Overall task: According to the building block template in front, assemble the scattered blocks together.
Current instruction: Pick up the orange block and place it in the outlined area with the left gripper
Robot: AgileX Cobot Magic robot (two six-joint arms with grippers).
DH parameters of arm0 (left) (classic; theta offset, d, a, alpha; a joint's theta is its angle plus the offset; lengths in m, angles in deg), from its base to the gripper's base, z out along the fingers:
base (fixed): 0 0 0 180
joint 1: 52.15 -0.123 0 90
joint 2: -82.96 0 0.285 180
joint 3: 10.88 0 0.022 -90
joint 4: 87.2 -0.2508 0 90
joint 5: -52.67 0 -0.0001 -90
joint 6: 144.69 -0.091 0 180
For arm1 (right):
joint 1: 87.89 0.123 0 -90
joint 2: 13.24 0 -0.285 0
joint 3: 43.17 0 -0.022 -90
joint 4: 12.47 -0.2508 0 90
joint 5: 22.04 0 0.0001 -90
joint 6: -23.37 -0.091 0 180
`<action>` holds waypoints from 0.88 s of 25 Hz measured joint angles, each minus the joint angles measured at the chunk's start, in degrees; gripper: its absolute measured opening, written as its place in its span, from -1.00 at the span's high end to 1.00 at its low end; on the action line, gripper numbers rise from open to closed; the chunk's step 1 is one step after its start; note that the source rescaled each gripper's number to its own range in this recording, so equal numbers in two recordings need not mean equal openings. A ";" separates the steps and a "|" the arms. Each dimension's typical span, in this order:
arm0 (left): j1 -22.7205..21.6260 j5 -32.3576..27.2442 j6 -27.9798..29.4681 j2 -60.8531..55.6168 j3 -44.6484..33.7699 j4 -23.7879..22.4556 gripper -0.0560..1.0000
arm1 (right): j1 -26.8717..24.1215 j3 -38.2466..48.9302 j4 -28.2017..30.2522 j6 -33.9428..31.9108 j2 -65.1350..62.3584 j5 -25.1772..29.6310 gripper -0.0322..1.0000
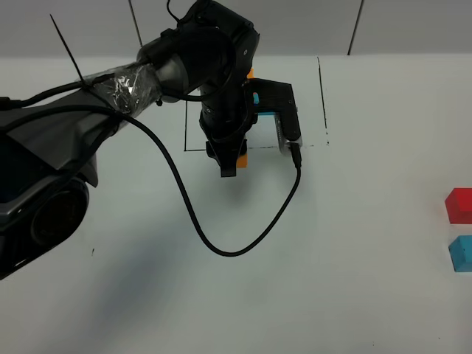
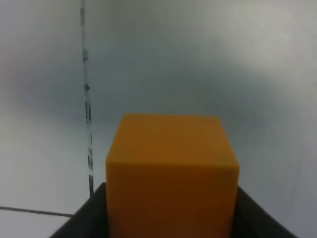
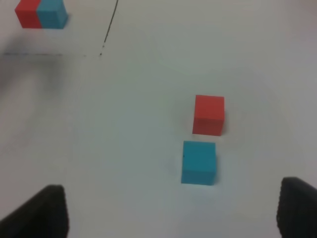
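The left arm (image 1: 125, 81) is stretched from the left edge toward the far middle of the white table (image 1: 354, 280). Its wrist is bent so that the left gripper (image 1: 231, 164) is pointed straight down, and a black cable (image 1: 214, 247) is hung in a loop beneath it. The jaws are clamped on the orange cube (image 2: 171, 173), which is held square between the dark fingers (image 2: 257, 218) with one flat face turned to the wrist camera. It is held up above the table. It hovers above the near line of the drawn black frame (image 1: 322, 96). Inside that frame the template (image 1: 255, 98) is largely hidden by the arm, with only an orange and a blue patch seen from above. Near the right edge the red cube (image 1: 459, 204) and the blue cube (image 1: 461, 253) are laid flat, just beside each other with a narrow gap, the red one farther back. The right gripper (image 3: 168, 218) is aimed at this pair with its jaws spread wide, and both cubes are left untouched ahead of its fingertips (image 3: 39, 213).
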 joint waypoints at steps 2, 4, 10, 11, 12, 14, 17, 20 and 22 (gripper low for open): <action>0.13 -0.41 -0.56 0.66 0.49 0.15 0.89 | 0.00 0.00 0.00 0.00 0.00 0.00 -0.81; 0.13 -0.59 -0.99 1.26 0.59 0.91 0.89 | 0.00 0.00 0.00 0.00 0.00 0.00 -0.81; 0.13 -0.68 -2.77 3.89 1.62 3.44 0.89 | 0.00 0.00 0.00 0.00 0.00 0.06 -0.81; 0.13 -0.43 -2.76 4.20 1.84 3.74 0.89 | 0.00 0.00 0.00 0.00 0.00 0.06 -0.81; 0.13 -0.27 -2.86 4.66 2.18 3.85 0.89 | 0.00 0.00 0.00 0.00 0.00 0.06 -0.81; 0.13 0.49 -2.91 5.24 2.52 3.89 0.89 | 0.00 0.00 0.00 0.00 0.00 0.06 -0.81; 0.13 1.90 -2.93 5.53 2.77 4.07 0.89 | 0.00 0.00 0.00 0.00 0.00 0.06 -0.81; 0.13 2.15 -2.98 5.53 2.76 4.39 0.89 | 0.00 0.00 0.00 0.00 0.00 0.06 -0.81; 0.13 2.15 -2.98 5.53 2.76 4.39 0.89 | 0.00 0.00 0.00 0.00 0.00 0.06 -0.81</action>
